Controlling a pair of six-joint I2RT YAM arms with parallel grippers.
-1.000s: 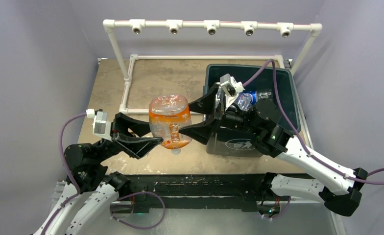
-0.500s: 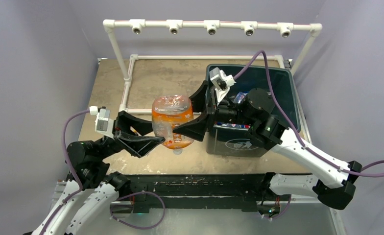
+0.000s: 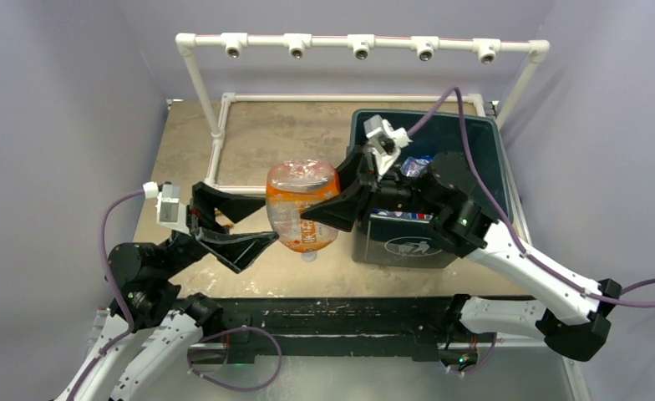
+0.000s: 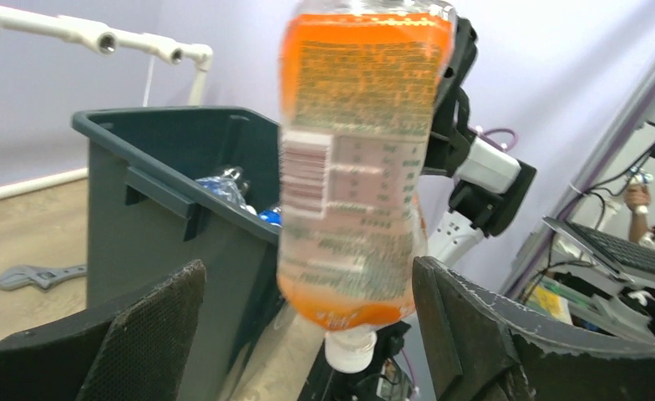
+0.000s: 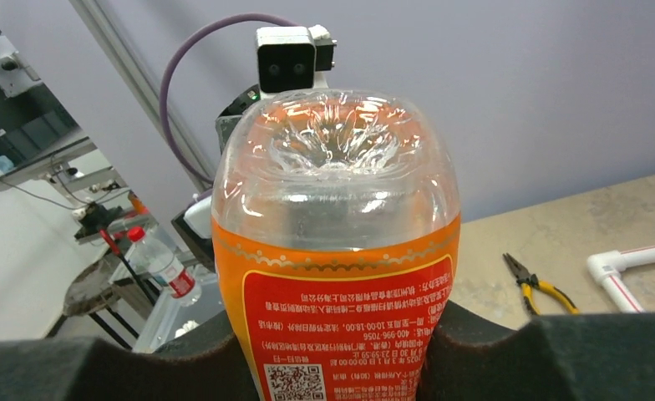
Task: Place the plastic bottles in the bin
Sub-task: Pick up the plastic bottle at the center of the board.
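**A:** Item one, the orange bottle (image 3: 302, 205). How do we list its attitude?

**B:** We list it as inverted. Its long axis is near vertical, the clear moulded base is up and the pale cap points down at the table (image 3: 282, 134). It hangs in the air just left of the bin (image 3: 483, 125) and above the level of its rim.

**A:** Who holds it?

**B:** The right gripper (image 3: 324, 196) does, with a foam pad pressed to each side of the label in the right wrist view. The left gripper (image 3: 261, 219) is spread wide. In its own wrist view the bottle (image 4: 353, 167) stands between its fingers with a gap on the left side only.

**A:** What has changed since a second ago?

**B:** We note that the bottle has shifted right, towards the bin. The left gripper's lower finger, which then lay against the bottle, is still at its edge.

**A:** Is there any writing?

**B:** The label is red with white Chinese print and a QR code. We read "400-996-7056" and "10:00-18:00" on it, though the small digits may be off. The left wrist view shows a barcode panel, too blurred to read. The bin front carries a white recycling logo.

**A:** What are the other entries?

**B:**
- Blue-labelled bottles (image 3: 414, 167) lie inside the bin.
- A grey wrench (image 4: 40, 274) lies on the table beside the bin.
- Yellow-handled pliers (image 5: 535, 284) lie on the table.
- A white pipe frame (image 3: 357, 42) stands at the far edge.
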